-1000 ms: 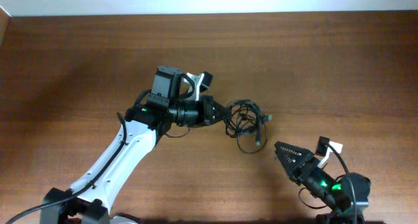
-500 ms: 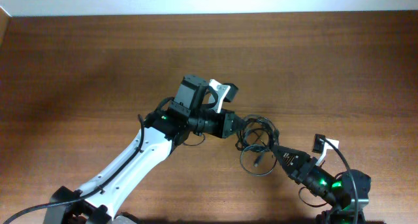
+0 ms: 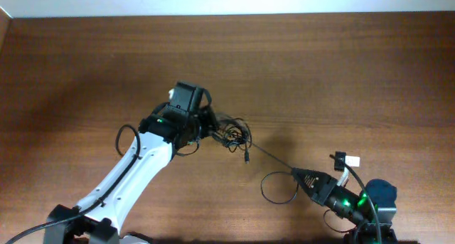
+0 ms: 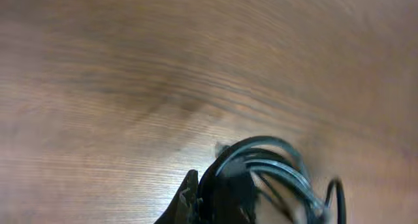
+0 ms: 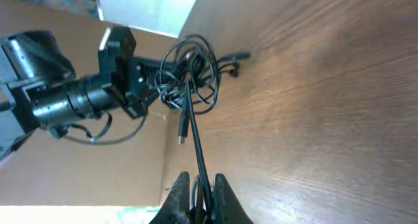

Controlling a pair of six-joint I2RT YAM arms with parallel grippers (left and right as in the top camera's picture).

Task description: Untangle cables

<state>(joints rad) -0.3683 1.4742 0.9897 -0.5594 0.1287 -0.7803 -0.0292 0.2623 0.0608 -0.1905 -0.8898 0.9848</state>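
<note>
Pinching one strand of the cables [image 3: 270, 154] tight in right gripper [image 3: 296, 176]; held taut, slanting up-left to the rest, seemingly clamped in left gripper [image 3: 212, 127].

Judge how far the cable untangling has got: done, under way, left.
Done: one strand runs straight and taut out of the knot. Under way: the left fingers hold the knot, the right fingers pinch the strand. Left: most loops are bunched in the knot, and a slack loop lies by the right fingers.
</note>
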